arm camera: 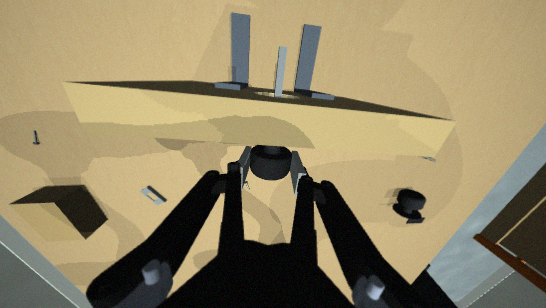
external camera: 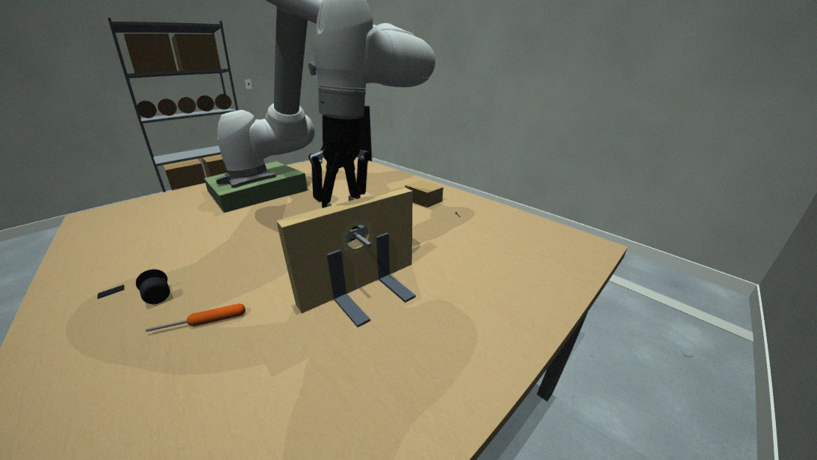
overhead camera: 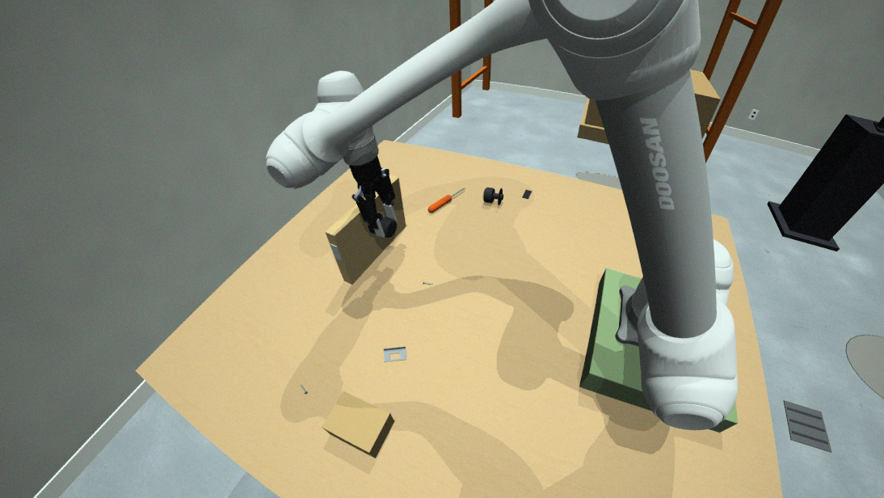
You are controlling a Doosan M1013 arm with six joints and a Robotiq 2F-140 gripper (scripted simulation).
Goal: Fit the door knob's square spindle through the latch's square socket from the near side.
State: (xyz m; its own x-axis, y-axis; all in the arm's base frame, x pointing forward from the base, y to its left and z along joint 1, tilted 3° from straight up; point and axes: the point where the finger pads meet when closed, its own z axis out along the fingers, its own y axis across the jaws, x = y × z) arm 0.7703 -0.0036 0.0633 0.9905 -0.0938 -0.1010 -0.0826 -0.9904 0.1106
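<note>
An upright wooden board [external camera: 348,246] stands on the table on two dark brackets [external camera: 343,285]. It also shows in the top view [overhead camera: 361,238] and in the wrist view [arm camera: 260,117]. My gripper [arm camera: 270,157] reaches down on the robot-facing side of the board and is shut on the dark door knob [arm camera: 270,161]. The knob [overhead camera: 386,226] sits close against that face. Its grey square spindle [external camera: 361,238] goes through the round hole and sticks out on the far side, where the wrist view also shows it [arm camera: 281,70]. The knob's round plate is hidden.
A second black knob [external camera: 152,285], a small black plate [external camera: 110,291] and an orange screwdriver [external camera: 199,316] lie to one side. A metal strike plate [overhead camera: 394,352], a wooden block [overhead camera: 358,428] and two screws [overhead camera: 427,283] lie on the table. The arm stands on a green base [overhead camera: 618,346].
</note>
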